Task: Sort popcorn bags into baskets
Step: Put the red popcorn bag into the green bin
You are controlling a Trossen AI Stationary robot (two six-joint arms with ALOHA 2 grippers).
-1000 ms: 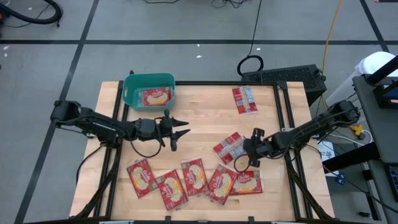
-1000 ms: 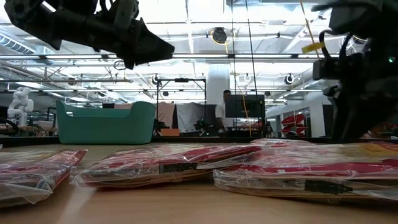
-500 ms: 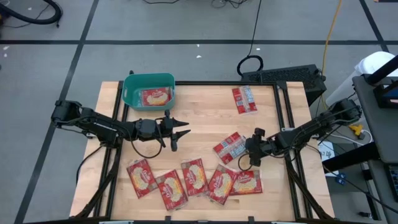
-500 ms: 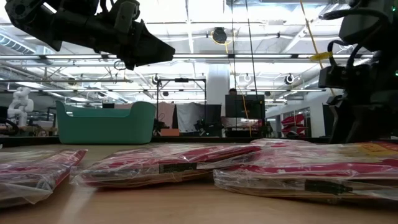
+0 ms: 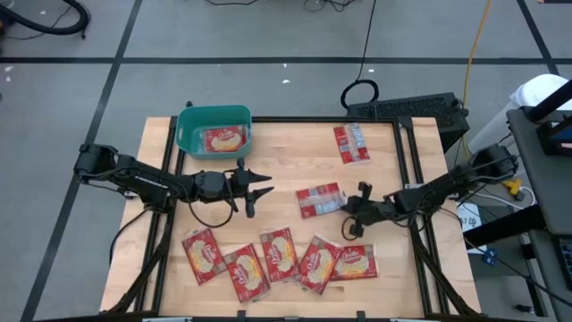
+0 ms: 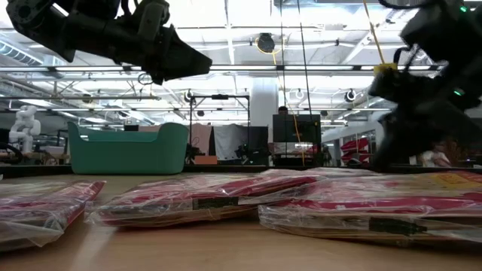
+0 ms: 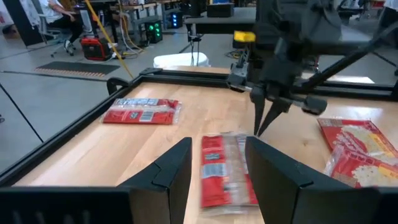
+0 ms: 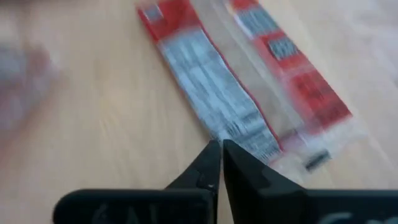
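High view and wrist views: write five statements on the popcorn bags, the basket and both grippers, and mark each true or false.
1. The teal basket holds one popcorn bag. True.
2. The right gripper is wide open. False: its fingers are shut, tips at the edge of the back-up bag, which lies flat on the table.
3. The left gripper holds a bag. False: it is open and empty, above the table.
4. Five bags lie in a row along the table's near edge. True.
5. The bag near the far right corner lies inside the basket. False: it lies on the bare wood.
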